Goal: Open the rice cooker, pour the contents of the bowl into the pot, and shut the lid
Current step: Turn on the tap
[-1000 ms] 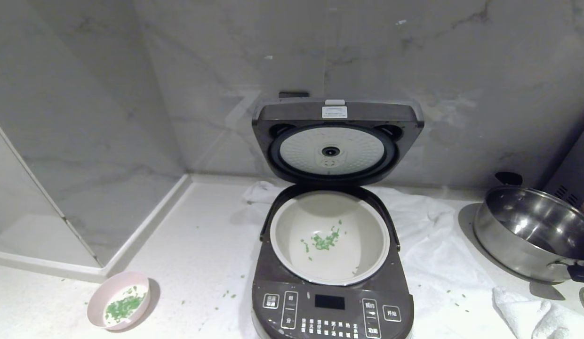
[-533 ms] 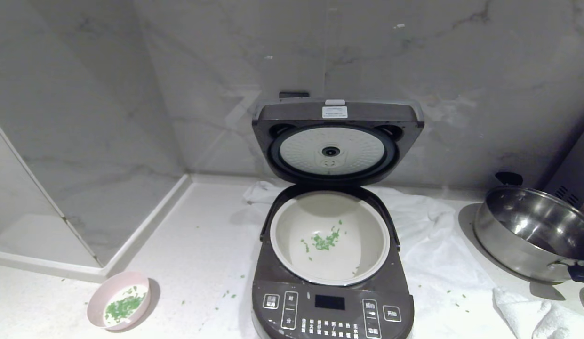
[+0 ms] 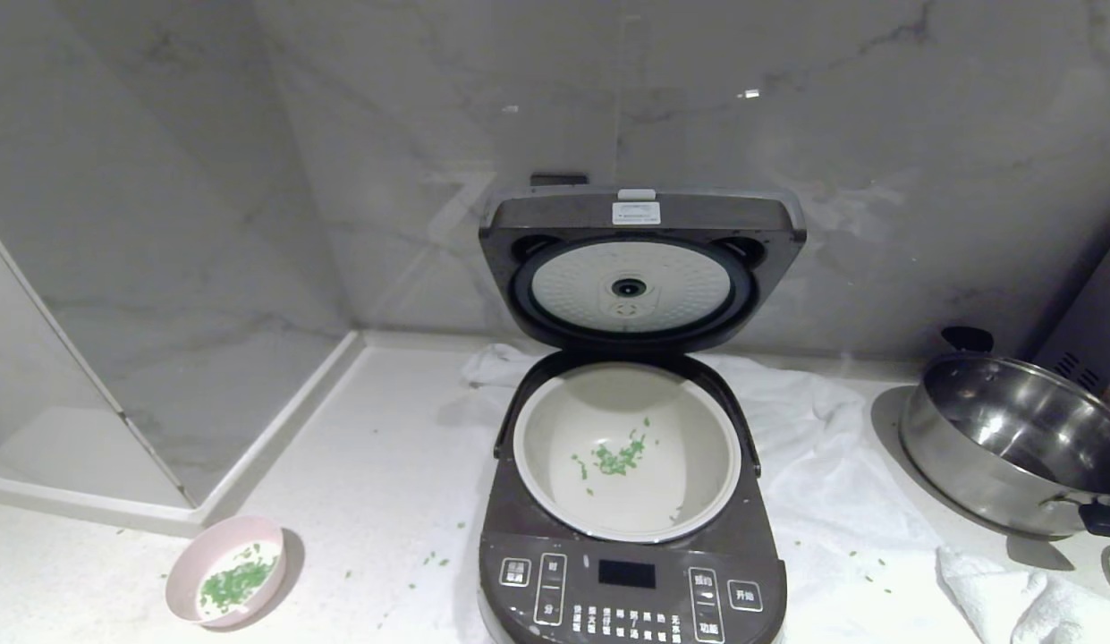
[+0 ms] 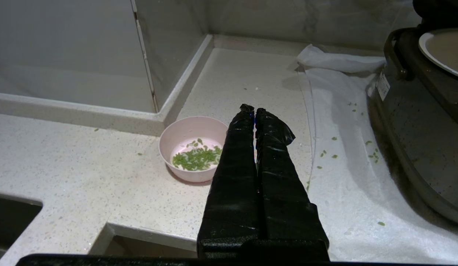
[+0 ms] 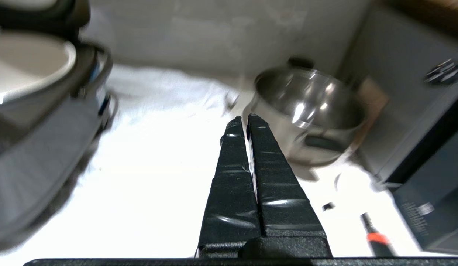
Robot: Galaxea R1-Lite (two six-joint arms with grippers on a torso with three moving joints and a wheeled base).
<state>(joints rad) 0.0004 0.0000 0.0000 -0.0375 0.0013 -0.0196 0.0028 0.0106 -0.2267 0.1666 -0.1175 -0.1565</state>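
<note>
At the middle of your head view the rice cooker (image 3: 632, 501) stands on the counter (image 3: 376, 501) with its lid (image 3: 641, 268) swung up and back, the round white dimpled plate facing you. Below it, the pot (image 3: 626, 452) sits in the cooker body, and a small scatter of the contents (image 3: 615, 458) lies on its floor near the centre. From the cooker, look toward 8 o'clock and you find the bowl (image 3: 225, 570), upright on the counter and well apart from the cooker, with more green bits still inside it. Loose green bits dot the counter between bowl and cooker. A white cloth (image 3: 823, 483) spreads under and to the 3 o'clock side of the cooker, and past it sits a steel pan (image 3: 1011, 443) at the right edge.

Neither arm reaches into your head view. Your left hand (image 4: 254, 111) has its fingers pressed together, empty, hanging over the counter just beside the bowl. Your right hand (image 5: 246, 120) is likewise closed on nothing, over the white cloth between the cooker and the steel pan; its view is blurred.
</note>
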